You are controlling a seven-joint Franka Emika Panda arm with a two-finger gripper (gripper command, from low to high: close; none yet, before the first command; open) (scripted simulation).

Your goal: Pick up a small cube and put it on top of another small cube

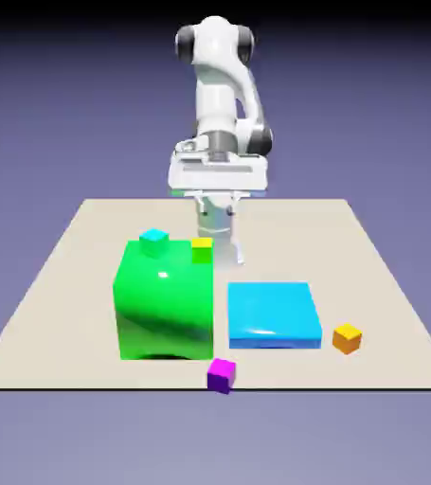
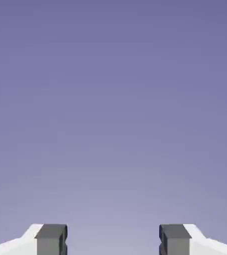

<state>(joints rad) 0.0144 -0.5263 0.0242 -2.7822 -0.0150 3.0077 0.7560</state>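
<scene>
From my remote seat: one flat beige tabletop [image 1: 67,284], dark line along its near edge, plain blue-violet backdrop [image 1: 370,114] behind, darker at the top. Count: one big block, one slab, four tiny cubes, one arm.

Exterior view, left to right. One big green block [image 1: 166,303], rounded top, left of the table's middle. One tiny cyan cube [image 1: 154,242] shows at its top edge, one tiny yellow cube [image 1: 202,250] at its top right corner; can't tell whether either sits on it or behind. One white Franka arm [image 1: 216,90] at the far side, my gripper [image 1: 218,201] up over the table. Hand view has its two grey fingertips [image 2: 175,241] wide apart, only backdrop between them, so I'm holding nothing. One tiny magenta-purple cube [image 1: 222,376] at the near edge, just right of the green block's front. One flat blue slab [image 1: 273,313] right of that block. Last, one tiny orange cube [image 1: 347,338], my pick-up cube, on the tabletop just right of the slab.
</scene>
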